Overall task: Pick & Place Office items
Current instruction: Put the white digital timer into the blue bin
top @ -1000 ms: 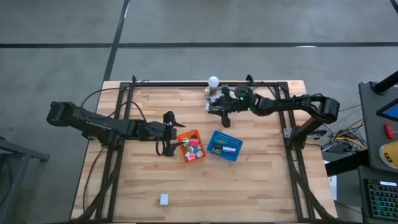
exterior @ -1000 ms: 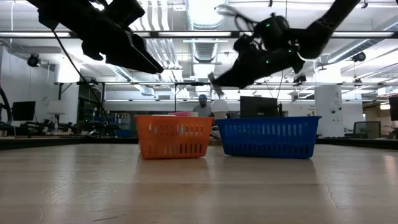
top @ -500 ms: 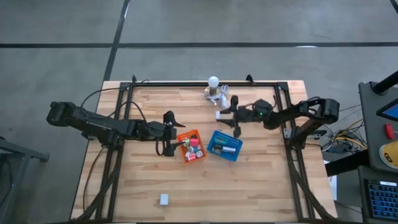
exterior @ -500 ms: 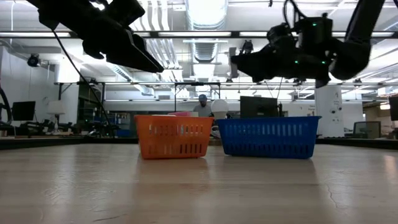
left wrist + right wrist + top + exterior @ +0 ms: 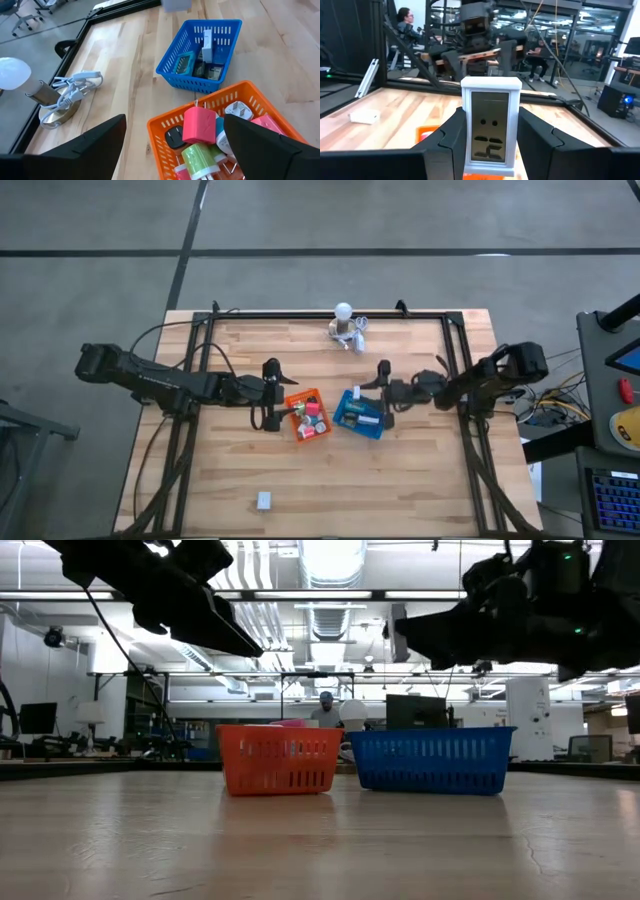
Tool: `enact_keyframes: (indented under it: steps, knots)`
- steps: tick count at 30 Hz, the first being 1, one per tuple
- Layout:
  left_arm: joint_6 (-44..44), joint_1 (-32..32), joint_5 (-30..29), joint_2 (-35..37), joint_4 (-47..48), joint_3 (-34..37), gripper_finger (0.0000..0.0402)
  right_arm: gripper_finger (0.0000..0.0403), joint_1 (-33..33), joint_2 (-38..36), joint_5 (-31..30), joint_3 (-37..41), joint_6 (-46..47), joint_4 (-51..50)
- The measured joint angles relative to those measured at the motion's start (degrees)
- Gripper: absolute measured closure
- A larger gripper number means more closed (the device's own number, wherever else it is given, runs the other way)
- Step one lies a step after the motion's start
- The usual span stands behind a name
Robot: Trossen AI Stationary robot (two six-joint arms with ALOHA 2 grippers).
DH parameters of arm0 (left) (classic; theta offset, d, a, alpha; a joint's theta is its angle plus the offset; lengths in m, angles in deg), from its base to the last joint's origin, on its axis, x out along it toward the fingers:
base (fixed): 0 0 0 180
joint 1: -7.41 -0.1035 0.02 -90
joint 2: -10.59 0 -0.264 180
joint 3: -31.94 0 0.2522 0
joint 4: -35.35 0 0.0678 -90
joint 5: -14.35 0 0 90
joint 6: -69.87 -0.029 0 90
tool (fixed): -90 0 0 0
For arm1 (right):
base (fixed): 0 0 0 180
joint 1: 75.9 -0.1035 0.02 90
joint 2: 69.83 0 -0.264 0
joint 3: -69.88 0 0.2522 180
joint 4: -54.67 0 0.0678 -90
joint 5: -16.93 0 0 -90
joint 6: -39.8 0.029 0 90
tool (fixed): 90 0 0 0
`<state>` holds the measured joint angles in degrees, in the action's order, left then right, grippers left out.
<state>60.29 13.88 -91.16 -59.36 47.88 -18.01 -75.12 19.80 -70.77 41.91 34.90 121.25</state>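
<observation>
My right gripper (image 5: 383,390) hovers above the blue tray (image 5: 352,423), shut on a white block with a grey face (image 5: 491,127). My left gripper (image 5: 268,394) waits open just left of the orange tray (image 5: 296,398), above the table. The left wrist view shows the orange tray (image 5: 165,125) holding a pink block (image 5: 198,125), a green piece (image 5: 200,161), and white and black plugs. In that view the blue tray (image 5: 175,77) holds a white piece (image 5: 207,44) and dark flat items. One small white item (image 5: 264,500) lies alone near the table's near edge. My right gripper pinches the white block (image 5: 491,90) between its two fingers (image 5: 454,137), one on each narrow side. The fingers are about level, pointing toward the table's left. The block stands upright in the hold, lifted clear above the blue tray.
A white round-bulbed lamp with a coiled cable (image 5: 345,327) stands at the far edge. A black metal frame (image 5: 205,340) runs around the table. Bare wood lies toward the near edge. A person (image 5: 325,712) sits in the room beyond.
My right gripper has carried the white block from beside the lamp at the far edge toward the near edge, ending above the blue tray. It has levelled out from a downward slant, and its arm has drawn back toward the right.
</observation>
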Motion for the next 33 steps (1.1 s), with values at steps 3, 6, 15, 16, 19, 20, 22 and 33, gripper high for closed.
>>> enact_keyframes:
  steps: [3,6,15,16,19,20,22,33]
  knots:
    - [0.2,0.0,0.0,0.0,-0.1,0.1,0.0065,0.0275,-4.0,0.0,-4.7,0.6,-0.4,0.0]
    - [0.2,0.0,0.1,0.0,-1.0,0.8,0.0065,0.0275,-6.9,0.0,-8.6,0.8,-0.2,-0.2]
    - [0.2,0.0,0.1,0.0,-4.9,2.9,0.0065,0.0275,-8.6,0.0,-11.9,-0.5,6.4,-10.2]
    - [0.2,0.0,0.1,0.0,-4.8,2.9,0.0065,0.0275,-8.7,0.0,-11.9,-1.2,7.3,-12.9]
    - [0.2,0.0,0.3,0.0,-4.8,2.9,0.0065,0.0275,-8.7,0.0,-11.5,-4.0,10.0,-21.4]
    - [0.2,0.0,0.3,0.0,-4.8,2.9,0.0065,0.0275,-8.7,0.0,-11.3,-5.1,10.5,-24.1]
    - [0.2,0.0,0.3,0.0,-4.8,2.9,0.0065,0.0275,-8.7,-0.2,-10.9,-7.4,11.2,-30.1]
    - [0.2,0.0,0.3,0.0,-4.7,2.9,0.0065,0.0275,-8.7,-0.4,-6.8,-24.3,13.4,-70.7]
